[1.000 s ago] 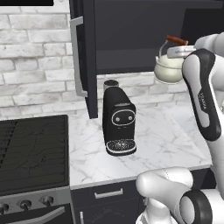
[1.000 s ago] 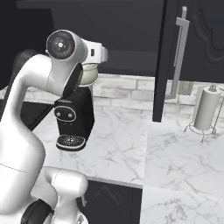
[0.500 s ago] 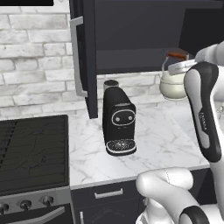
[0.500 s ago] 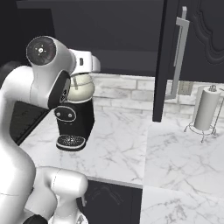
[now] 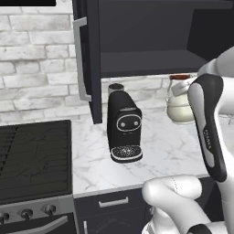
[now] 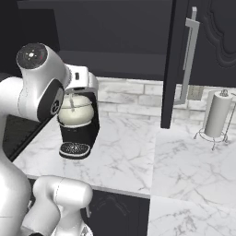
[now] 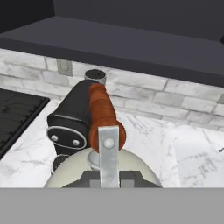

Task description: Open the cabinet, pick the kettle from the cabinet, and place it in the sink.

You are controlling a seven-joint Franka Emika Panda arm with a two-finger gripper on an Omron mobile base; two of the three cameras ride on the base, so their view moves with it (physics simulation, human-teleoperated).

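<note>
Kettle (image 5: 179,106) lowered out of cabinet (image 5: 137,41), hand-held.

A tall matte black wall cabinet (image 5: 137,41) stands open above a white marble table (image 5: 155,151), where a black coffee machine (image 5: 123,128) sits left of a squat cream-white kettle (image 5: 179,106), partly hidden behind the white arm.

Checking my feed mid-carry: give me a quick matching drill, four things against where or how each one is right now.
Things:
1. cream-white rounded kettle
2. black coffee machine
3. white paper towel roll
4. tall black wall cabinet

States:
a. doors open
b. on the marble counter beside the stove
c. held off the counter by the hand
d. upright on a wire stand

Pairs: 1-c, 2-b, 3-d, 4-a
</note>
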